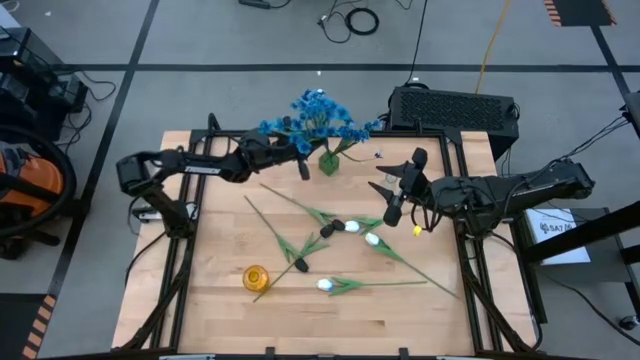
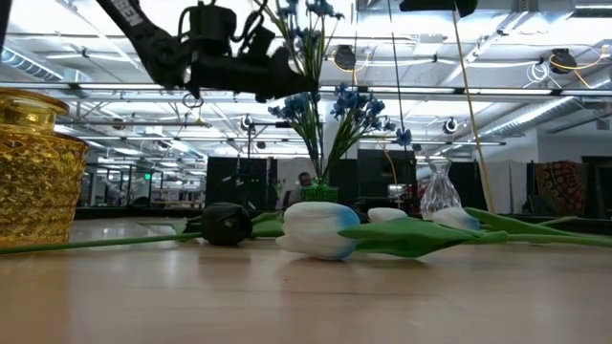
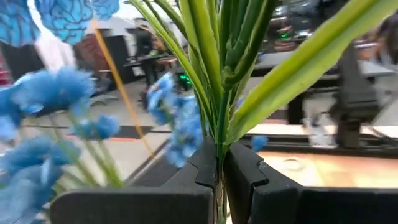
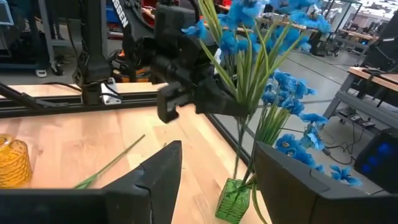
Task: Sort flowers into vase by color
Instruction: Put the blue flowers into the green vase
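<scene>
A bunch of blue flowers (image 1: 320,118) stands in a small green vase (image 1: 328,162) at the table's far middle. Just left of the vase, my left gripper (image 1: 300,165) is shut on a blue flower's green stems (image 3: 214,124). My right gripper (image 1: 388,195) hovers open to the right of the vase, its fingers (image 4: 158,171) holding nothing. Dark tulips (image 1: 327,229) and white tulips (image 1: 352,226) lie flat on their stems mid-table. My left gripper pinches the blue flower's bundled green stems (image 3: 219,163) between its two fingers, below the blooms. The fingers come level from the table's left and lie across the upright stems. The stem's lower end (image 4: 240,168) reaches down to the green vase's mouth.
A yellow glass vase (image 1: 255,277) stands near the table's front left. A clear glass vase (image 2: 438,189) stands behind the lying tulips. Another white tulip (image 1: 323,285) lies toward the near edge. A dark box (image 1: 455,108) sits beyond the far right corner.
</scene>
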